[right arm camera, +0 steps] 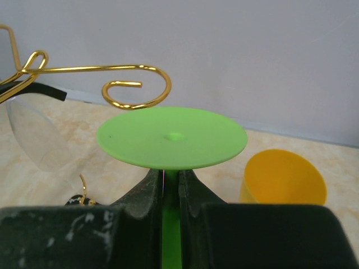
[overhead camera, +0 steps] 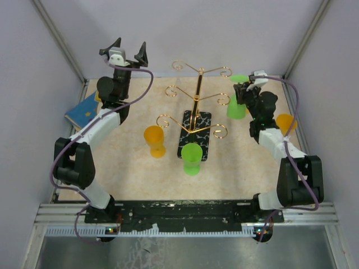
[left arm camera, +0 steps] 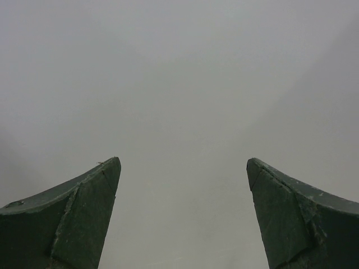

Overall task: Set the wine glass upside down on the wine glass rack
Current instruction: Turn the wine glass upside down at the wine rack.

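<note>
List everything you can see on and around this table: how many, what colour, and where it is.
wine glass rack: one, gold wire on a black marbled base, table centre.
held green wine glass: one, green, foot up, beside the rack's right-hand arms.
other green wine glass: one, green, at the near end of the rack's base.
orange wine glasses: three, orange, one left of the base, one at the right edge by the right arm, one mostly hidden behind the right gripper.
blue flat item: one, blue, left edge, partly behind the left arm.
table: one, beige mottled top.
left gripper: one, dark, open and empty, raised at far left.
right gripper: one, dark, shut on the held glass's stem.
</note>
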`<action>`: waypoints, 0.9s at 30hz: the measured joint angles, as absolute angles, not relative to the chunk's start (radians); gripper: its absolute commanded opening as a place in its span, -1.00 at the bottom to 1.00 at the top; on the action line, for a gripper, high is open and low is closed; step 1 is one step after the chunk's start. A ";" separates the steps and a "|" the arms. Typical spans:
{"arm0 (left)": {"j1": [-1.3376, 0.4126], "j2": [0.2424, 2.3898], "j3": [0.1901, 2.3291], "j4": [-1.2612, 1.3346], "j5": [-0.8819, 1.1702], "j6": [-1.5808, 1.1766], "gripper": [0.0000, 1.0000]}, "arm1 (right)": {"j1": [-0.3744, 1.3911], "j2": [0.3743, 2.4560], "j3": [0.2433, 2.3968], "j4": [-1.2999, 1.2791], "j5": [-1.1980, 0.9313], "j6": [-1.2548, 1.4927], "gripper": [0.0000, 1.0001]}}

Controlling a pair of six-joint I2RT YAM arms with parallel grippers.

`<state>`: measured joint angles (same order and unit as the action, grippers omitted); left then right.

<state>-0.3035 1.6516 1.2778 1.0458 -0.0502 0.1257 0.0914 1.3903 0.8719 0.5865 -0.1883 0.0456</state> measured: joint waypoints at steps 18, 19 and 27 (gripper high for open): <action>-0.271 1.713 1.317 1.045 -0.013 0.108 0.98 | 0.091 1.550 0.797 1.032 -0.382 0.052 -1.00; -0.269 1.715 1.319 1.046 -0.010 0.107 0.98 | 0.091 1.562 0.797 1.040 -0.389 0.055 -1.00; -0.257 1.723 1.338 1.039 0.007 0.104 0.98 | 0.112 1.636 0.825 1.098 -0.399 0.060 -1.00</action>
<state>-0.2565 1.7229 1.3376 1.0386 0.0074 0.1043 0.1116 1.6360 0.8249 1.0981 -0.3988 0.0597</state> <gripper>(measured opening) 0.990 0.087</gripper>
